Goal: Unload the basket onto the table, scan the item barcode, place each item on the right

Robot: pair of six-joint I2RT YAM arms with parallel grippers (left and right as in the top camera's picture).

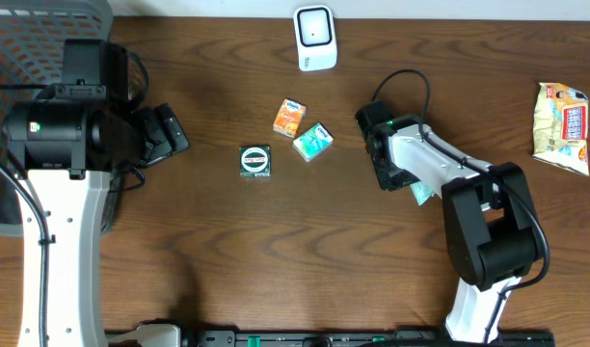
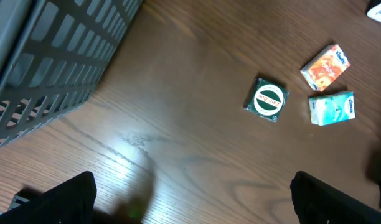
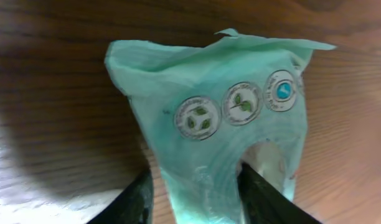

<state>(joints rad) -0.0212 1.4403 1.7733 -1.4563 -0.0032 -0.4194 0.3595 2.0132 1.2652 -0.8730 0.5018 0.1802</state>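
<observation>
Pouch [image 3: 209,124] is looking light, soft and crinkly. Right jaws are closing on one end, likely the safest hold. Left jaws are standing wide, empty.

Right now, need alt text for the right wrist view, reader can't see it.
A crumpled mint-green packet with three round badges fills the frame, its lower part between the right gripper's two closing dark fingers. Behind it is a dark wood table.

Counted: two small boxes (orange box [image 1: 289,118], teal box [image 1: 313,142]); one each: round-label packet [image 1: 255,161], teal pouch [image 3: 228,124], snack bag [image 1: 562,127], scanner [image 1: 315,38], basket [image 1: 25,29].
</observation>
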